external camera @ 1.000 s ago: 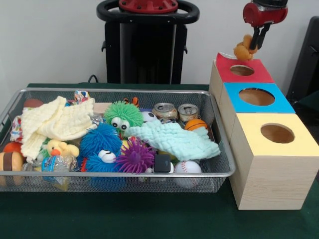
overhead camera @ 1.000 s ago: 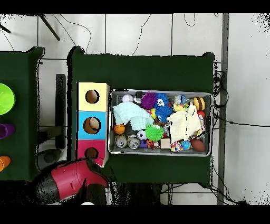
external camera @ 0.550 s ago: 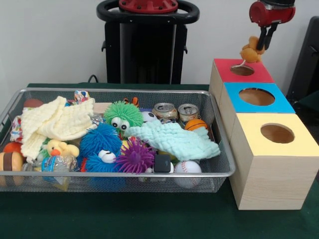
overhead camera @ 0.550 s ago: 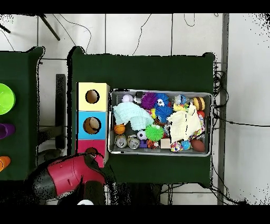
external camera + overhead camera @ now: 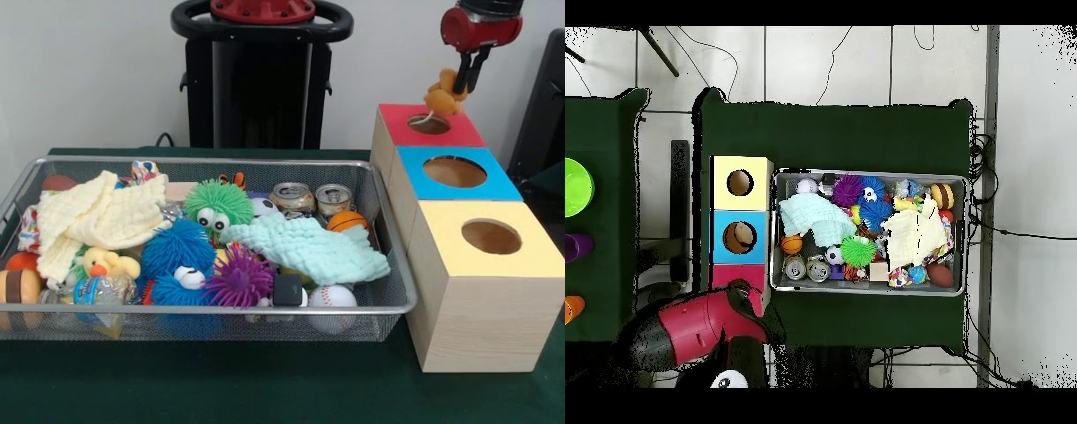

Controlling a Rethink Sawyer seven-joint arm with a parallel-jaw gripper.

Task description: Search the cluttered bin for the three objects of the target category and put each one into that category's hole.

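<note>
Front view: I'm holding the gripper (image 5: 460, 81) clamped on an orange toy (image 5: 444, 94), hanging it just above the red box's hole (image 5: 429, 124) at about one o'clock from the bin (image 5: 388, 305), so releasing should drop it straight in.

Gripper (image 5: 463, 81) clamped on orange plush toy (image 5: 444, 92) – hanging just above hole in red box (image 5: 430, 124). Blue box (image 5: 455, 171), yellow box (image 5: 491, 237) in row nearer camera. Wire bin (image 5: 203, 309) beside – full of clutter.
</note>
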